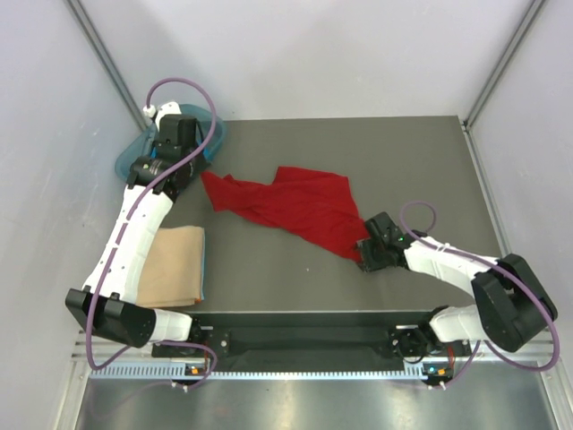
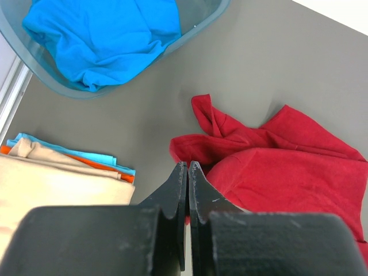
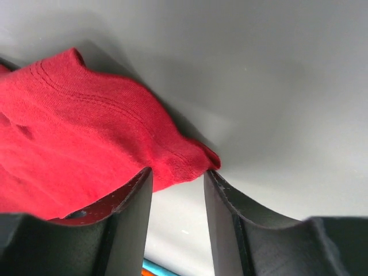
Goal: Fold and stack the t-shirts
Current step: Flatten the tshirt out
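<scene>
Obs: red t-shirt (image 1: 300, 210) lies crumpled mid-table (image 1: 403, 161), strung from 10 o'clock to 4 o'clock in the top view.

Left gripper (image 2: 188, 168) at the shirt's 10 o'clock corner, jaws pressed together; a red sliver shows between them, so you probably have a thin fold, but this is not confirmed.

Right gripper (image 3: 177, 175) at the 4 o'clock corner, jaws apart and straddling the hem tip.

Tan t-shirt (image 1: 175, 264) sits folded at 8 o'clock; blue t-shirt (image 2: 103, 34) in the basin (image 2: 57, 86) at 10 o'clock.

Handling: light, limp knit that sags and bunches. Take the stitched hem corners, seat the cloth deep, and keep it taut between the arms
</scene>
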`<state>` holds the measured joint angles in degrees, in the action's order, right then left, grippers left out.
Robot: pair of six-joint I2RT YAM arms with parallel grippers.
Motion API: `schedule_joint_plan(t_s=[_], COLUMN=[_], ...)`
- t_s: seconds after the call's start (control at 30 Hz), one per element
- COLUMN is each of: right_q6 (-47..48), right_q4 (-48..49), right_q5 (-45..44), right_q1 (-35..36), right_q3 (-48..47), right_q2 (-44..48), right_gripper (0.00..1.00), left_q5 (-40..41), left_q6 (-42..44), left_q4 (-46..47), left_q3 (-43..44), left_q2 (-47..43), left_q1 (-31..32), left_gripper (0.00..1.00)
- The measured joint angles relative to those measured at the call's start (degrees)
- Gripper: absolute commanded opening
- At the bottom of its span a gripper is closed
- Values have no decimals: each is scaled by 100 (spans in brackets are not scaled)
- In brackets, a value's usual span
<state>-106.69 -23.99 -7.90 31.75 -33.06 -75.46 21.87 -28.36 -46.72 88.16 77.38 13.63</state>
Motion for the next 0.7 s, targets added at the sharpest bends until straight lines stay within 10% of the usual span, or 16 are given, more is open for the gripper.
schedule_joint_plan(t_s=[0.13, 0.4, 0.7], right_q6=[-94, 131, 3209], right_q4=[-363, -1379, -1593], right_q5=[-308, -1473, -3298], right_q1=[2, 0, -42], right_q3=[-94, -372, -2393], right_q2=[-44, 170, 2459], right_gripper=[2, 0, 0], left_q5=[-13, -409, -2037], left_q6=[-2, -101, -846], left_q4=[0, 92, 695], left_q3=[-17, -114, 258], left_q2=[0, -79, -103], left_q1=[0, 0, -4], left_gripper=[0, 0, 0])
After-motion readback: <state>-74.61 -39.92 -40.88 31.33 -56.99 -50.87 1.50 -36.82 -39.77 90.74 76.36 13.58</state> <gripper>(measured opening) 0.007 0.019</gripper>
